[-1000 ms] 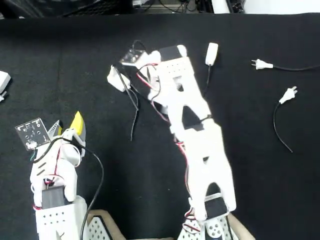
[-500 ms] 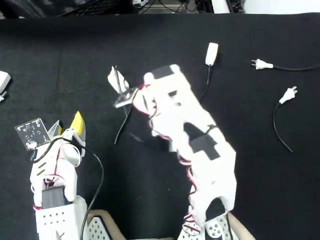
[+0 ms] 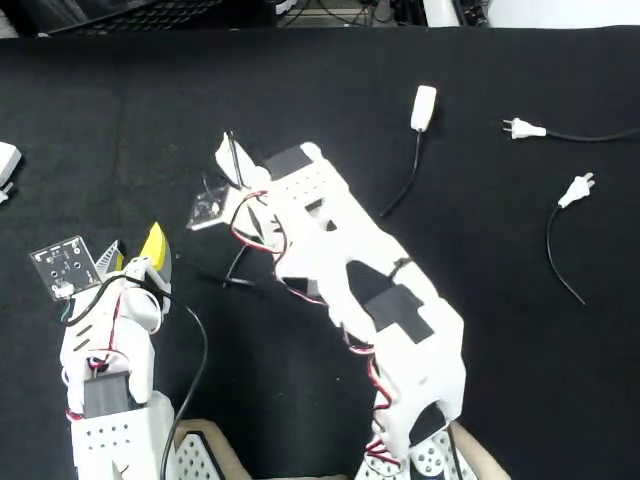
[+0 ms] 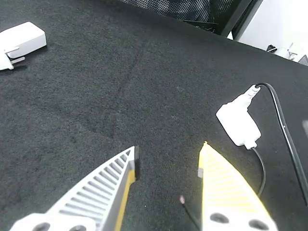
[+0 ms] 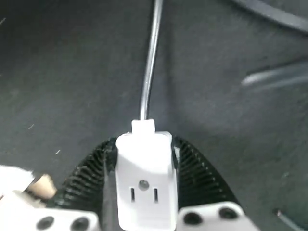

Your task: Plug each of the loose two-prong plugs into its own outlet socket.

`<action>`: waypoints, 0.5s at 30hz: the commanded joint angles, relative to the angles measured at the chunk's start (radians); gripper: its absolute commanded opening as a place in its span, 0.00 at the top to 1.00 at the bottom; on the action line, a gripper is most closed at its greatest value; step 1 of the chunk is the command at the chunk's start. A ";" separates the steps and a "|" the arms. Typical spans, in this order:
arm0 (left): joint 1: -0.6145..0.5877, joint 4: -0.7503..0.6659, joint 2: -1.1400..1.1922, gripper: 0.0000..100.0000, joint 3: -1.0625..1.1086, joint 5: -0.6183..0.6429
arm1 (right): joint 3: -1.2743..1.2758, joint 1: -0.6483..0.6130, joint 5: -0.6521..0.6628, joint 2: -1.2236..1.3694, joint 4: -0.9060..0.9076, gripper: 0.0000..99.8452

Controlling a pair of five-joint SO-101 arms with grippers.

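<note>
Black cloth table (image 3: pixel 520 350). The right arm (image 3: pixel 380 290), the biggest thing on it, lies diagonally from the near edge toward mid-left and hides whatever is under it. Its gripper end is hard to make out from above. The left arm (image 3: pixel 110 350) sits at the near left corner, its base cut off by the frame edge.

The right gripper (image 5: pixel 144 147) is clamped on a white outlet socket (image 5: pixel 144 187). The slots face the wrist camera, with a black finger on each side. The socket's cord (image 5: pixel 151 62) runs away over the cloth.

The left gripper (image 4: pixel 169 154) is released, jaws spread over bare cloth with nothing between them. Just beyond its yellow finger (image 4: pixel 226 187) lies a white corded piece (image 4: pixel 239 124); plug or socket, cannot tell. From above, that piece sits right by the right arm's wrist end.

A white two-prong block (image 4: pixel 21 41) lies at far left, cut off by the frame in the high view. A second socket (image 3: pixel 424 107) lies at the far middle, its cord trailing toward the right arm.

Two loose plugs lie at far right, well apart from any socket:
- upper plug (image 3: pixel 522 128), cord leaving the frame
- lower plug (image 3: pixel 576 190), cord curling toward the near side
</note>
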 commanded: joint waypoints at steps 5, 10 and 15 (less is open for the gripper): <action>-0.010 0.008 0.003 0.78 0.016 -0.002 | 0.008 0.006 0.005 0.096 -0.143 0.99; -0.010 0.008 0.003 0.78 0.016 -0.002 | 0.004 0.018 0.005 0.162 -0.147 0.98; -0.010 0.008 0.003 0.78 0.016 -0.002 | 0.002 0.021 0.011 0.165 -0.118 0.98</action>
